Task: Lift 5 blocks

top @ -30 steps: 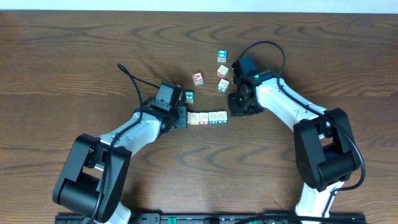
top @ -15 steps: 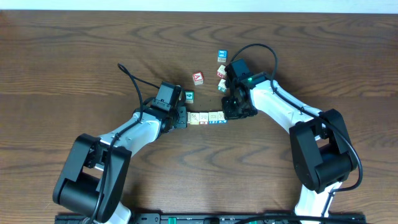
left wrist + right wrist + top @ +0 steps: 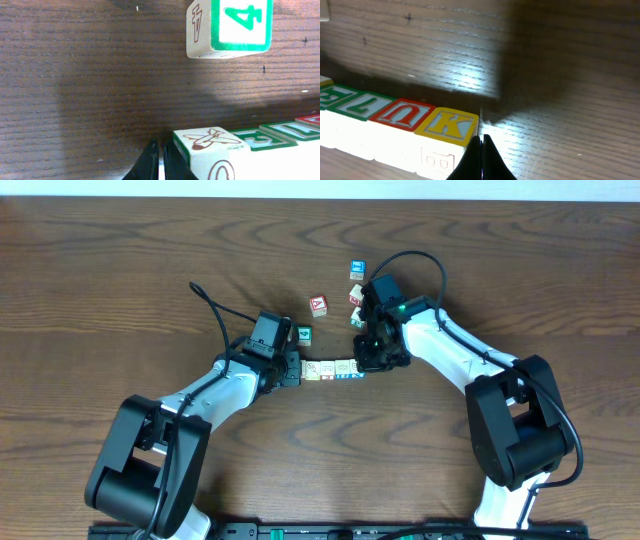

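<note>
White arm links (image 3: 215,392), black joints (image 3: 515,430), black end effectors (image 3: 298,372) (image 3: 366,363), looping black cables (image 3: 213,315).

overhead view is bright, even, sharp; broad soft shadows darken the table (image 3: 75,75) in both wrist views; glare spots the bare table at the right wrist

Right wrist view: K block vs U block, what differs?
K block has a yellow letter and frame; U block has red ones. K block is last in line, next to the right gripper, jaws shut; U block sits between K block and a green-lettered block. Both are pale wooden cubes, touching, letters up.
</note>
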### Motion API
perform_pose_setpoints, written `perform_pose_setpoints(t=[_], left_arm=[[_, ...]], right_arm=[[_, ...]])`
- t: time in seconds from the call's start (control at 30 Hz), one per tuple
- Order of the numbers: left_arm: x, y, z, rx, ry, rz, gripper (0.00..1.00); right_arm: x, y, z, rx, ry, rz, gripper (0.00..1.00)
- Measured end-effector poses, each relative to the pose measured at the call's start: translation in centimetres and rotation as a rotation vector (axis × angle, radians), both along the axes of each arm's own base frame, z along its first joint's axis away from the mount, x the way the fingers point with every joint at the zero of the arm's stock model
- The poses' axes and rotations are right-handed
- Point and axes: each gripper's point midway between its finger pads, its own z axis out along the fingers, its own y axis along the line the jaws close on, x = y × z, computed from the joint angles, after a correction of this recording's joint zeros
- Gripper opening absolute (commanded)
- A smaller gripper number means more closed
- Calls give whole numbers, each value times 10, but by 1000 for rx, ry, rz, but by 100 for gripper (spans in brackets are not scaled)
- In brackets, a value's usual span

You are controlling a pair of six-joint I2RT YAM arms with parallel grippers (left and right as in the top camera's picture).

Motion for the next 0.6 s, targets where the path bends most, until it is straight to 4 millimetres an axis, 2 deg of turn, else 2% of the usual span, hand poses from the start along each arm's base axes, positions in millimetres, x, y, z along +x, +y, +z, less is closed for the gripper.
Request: perform_pose_setpoints(t=[0.6], left_arm=[[-1,2,0,13,9,4,9]], right_arm=[[-2,3,1,19,14,-9,1]])
